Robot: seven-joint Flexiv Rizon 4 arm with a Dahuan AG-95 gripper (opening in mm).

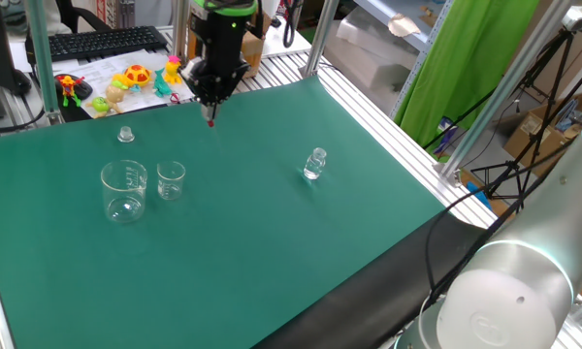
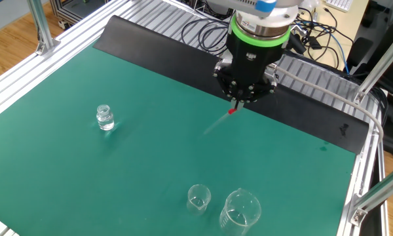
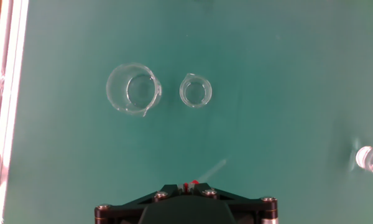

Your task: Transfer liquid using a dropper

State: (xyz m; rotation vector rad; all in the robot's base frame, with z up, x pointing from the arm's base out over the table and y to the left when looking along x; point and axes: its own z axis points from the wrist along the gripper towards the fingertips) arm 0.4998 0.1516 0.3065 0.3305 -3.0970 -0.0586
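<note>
Hand view shows the claw (image 3: 188,186) clenched on the dropper (image 3: 210,170), red bulb pinched, clear stem slanting down above the table (image 3: 280,74). Pickup looks done; drawing and dispensing remain, with the large beaker (image 3: 133,89) and small beaker (image 3: 195,91) ahead. Arm hangs vertical, well clear of both.

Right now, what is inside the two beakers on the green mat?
Looking down in the hand view, the large beaker and the small beaker hold no object; only green mat shows through them. Whether any clear liquid is inside cannot be told. The dropper hangs from the fingers, outside both.
</note>
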